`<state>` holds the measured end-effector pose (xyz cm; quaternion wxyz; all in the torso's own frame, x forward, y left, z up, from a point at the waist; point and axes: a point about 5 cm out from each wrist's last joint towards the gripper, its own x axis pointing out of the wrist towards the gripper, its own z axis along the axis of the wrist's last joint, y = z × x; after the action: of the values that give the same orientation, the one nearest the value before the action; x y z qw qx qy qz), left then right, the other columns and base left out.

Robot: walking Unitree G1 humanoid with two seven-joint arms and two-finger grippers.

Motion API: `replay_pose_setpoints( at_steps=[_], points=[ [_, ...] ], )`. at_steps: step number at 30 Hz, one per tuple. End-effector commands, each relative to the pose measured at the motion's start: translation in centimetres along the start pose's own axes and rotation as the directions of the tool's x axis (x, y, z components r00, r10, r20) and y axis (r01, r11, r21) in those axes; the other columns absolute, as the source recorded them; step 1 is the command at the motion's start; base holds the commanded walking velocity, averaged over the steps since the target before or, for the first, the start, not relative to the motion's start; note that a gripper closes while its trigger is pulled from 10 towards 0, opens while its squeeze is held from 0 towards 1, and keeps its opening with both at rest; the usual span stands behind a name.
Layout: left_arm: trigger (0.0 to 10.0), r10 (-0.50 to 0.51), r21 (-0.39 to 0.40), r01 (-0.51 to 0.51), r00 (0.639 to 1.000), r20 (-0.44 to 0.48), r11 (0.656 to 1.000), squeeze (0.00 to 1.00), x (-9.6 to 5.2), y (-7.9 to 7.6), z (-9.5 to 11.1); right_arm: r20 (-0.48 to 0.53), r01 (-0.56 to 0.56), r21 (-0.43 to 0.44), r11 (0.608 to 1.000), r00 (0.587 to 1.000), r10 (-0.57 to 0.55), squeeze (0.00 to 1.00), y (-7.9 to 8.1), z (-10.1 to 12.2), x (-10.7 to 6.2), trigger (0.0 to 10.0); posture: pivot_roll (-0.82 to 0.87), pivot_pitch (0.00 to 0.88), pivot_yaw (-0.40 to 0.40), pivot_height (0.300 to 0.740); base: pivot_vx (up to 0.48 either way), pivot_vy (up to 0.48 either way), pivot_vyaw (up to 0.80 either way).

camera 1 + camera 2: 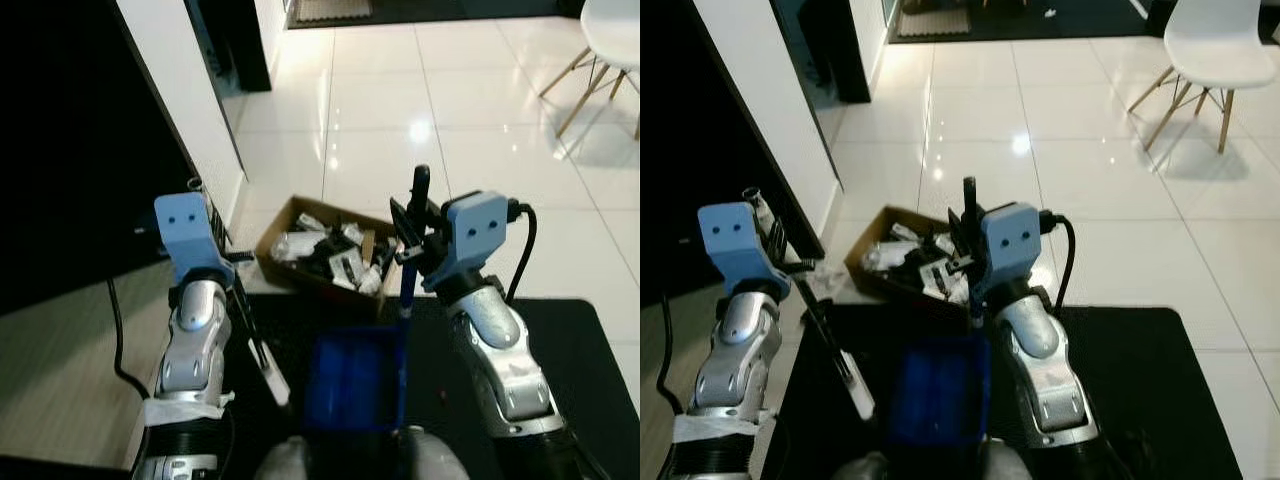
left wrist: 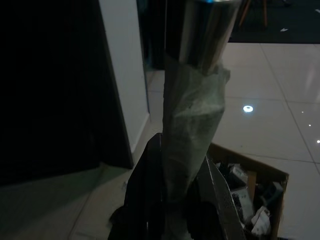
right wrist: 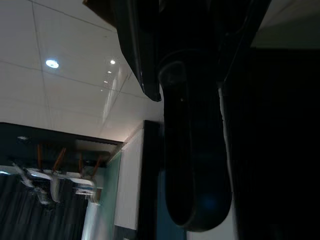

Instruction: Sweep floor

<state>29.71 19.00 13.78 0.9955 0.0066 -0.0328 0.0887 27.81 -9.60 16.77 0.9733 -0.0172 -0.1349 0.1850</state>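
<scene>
My left gripper (image 1: 222, 256) is shut on the broom handle (image 1: 250, 330), a silver tube wrapped in pale tape (image 2: 192, 125) that slants down to a white end by my body. Black fingers (image 2: 145, 200) clamp that tube on both sides. My right gripper (image 1: 415, 238) is shut on the upright handle (image 1: 407, 292) of a blue dustpan (image 1: 355, 385), whose pan hangs low between my arms. The handle's black top (image 1: 421, 182) sticks up above the gripper. In the right wrist view the dark handle (image 3: 195, 150) sits against a black finger (image 3: 137, 45).
An open cardboard box (image 1: 285, 218) of mixed rubbish (image 1: 335, 258) stands on the floor just ahead. A black mat (image 1: 590, 340) lies under me. Glossy white tiles (image 1: 380, 110) stretch beyond. A white wall (image 1: 190, 100) and dark doorway are at left, a white chair (image 1: 610, 40) far right.
</scene>
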Motion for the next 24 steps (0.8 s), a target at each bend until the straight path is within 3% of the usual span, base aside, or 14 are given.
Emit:
replay_pose_setpoints(
  at_steps=[1,24],
  points=[
    [10.0,0.011,0.011,-0.011,1.0,0.022,1.0,0.0,-0.05,0.22,0.39,0.021,-0.008,0.01,1.0,1.0,0.008,0.0,0.27,0.27,0.07,10.0,0.02,0.054,0.044,0.74,0.0,0.0,0.0],
    [10.0,0.011,0.014,-0.012,1.0,0.018,1.0,0.0,0.06,0.19,0.29,0.017,-0.017,0.001,1.0,1.0,0.017,0.0,0.3,0.09,0.25,10.0,0.02,0.049,0.041,0.74,0.0,0.0,0.0]
  ],
)
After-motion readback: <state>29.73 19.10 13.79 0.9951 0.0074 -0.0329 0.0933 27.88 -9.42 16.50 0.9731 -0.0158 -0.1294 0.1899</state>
